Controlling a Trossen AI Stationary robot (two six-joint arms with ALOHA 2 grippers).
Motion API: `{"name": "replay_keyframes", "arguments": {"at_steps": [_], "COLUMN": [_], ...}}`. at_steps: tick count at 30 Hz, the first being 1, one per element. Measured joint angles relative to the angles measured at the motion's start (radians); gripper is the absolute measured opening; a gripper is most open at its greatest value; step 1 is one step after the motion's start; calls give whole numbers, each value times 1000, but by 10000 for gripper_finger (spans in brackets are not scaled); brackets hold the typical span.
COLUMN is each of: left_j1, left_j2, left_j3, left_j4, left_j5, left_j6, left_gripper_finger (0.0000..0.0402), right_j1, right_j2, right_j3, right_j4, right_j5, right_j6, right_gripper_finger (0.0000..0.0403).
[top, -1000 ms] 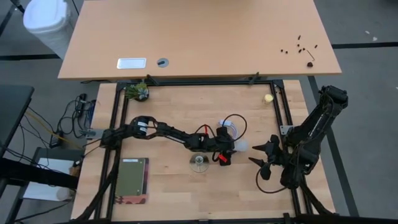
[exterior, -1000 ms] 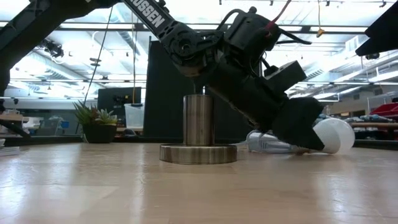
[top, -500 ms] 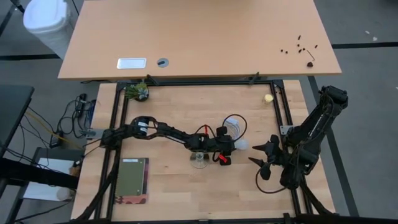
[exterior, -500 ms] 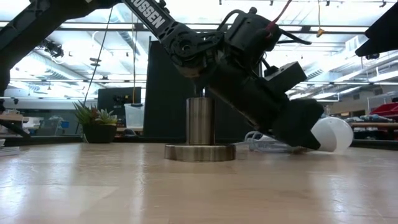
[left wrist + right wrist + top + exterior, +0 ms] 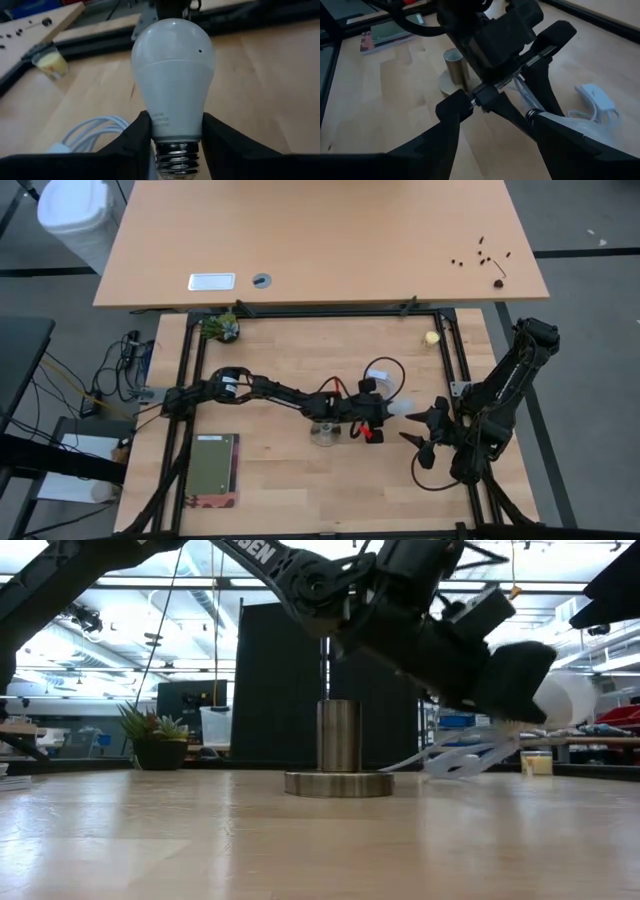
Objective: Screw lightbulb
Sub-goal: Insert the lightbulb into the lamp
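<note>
White lightbulb (image 5: 173,80) clamped in left gripper (image 5: 172,131) jaws; right gripper (image 5: 492,117) jaws spread, empty

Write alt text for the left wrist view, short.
The left tool grips a white frosted lightbulb by its lower body, just above the threaded base, globe pointing away from the camera. Behind it lie a wooden tabletop, a coiled white cord and a small yellowish object.
</note>
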Motion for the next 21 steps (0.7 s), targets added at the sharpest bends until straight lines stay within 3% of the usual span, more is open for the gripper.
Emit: {"name": "replay_keyframes", "arguments": {"at_steps": [6,11,21], "left_j1": [0,0,-1], "left_j2": [0,0,0], "left_j3": [75,176,355], "left_j4": [-117,-336,-695], "left_j5": [-53,-73,-32], "left_j6": [23,60,71], "left_gripper_finger": [150,151,152], "right_j1": [0,0,1], "right_j2": [0,0,-5], "right_j3": [0,0,0], "right_j4": [-1,-1,-20], "right_j5": [21,22,21], "right_j6": [-1,0,-2], "right_gripper_finger": [263,263,263]}}
